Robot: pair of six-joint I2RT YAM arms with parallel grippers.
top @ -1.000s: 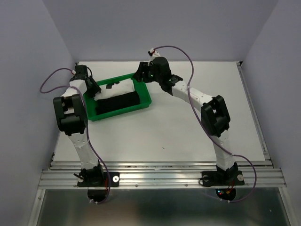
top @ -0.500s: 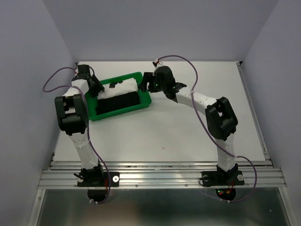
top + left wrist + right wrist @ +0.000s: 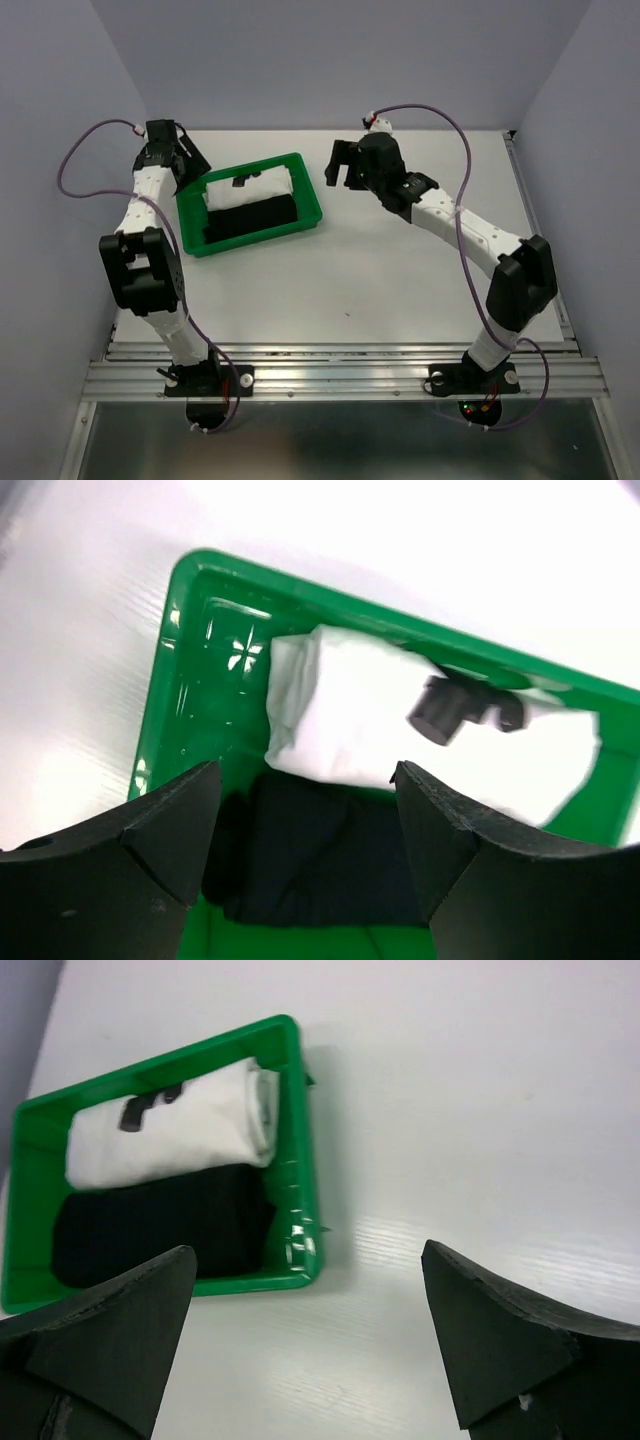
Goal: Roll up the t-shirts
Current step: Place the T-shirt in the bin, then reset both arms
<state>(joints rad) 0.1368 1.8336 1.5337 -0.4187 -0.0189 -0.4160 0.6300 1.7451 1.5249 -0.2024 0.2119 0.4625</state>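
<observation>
Right hand (image 3: pixel 340 167) has backed off tray (image 3: pixel 298 1140); white t-shirt (image 3: pixel 170 1135) print illegible.

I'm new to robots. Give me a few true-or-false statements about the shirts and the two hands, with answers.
1. The white shirt and the black shirt both lie rolled in the tray. True.
2. The white shirt is stacked on the black shirt. False: they lie side by side.
3. The right hand grips the black shirt. False: it is open and empty, beside the tray.
4. The left hand is open and holds nothing. True.
</observation>
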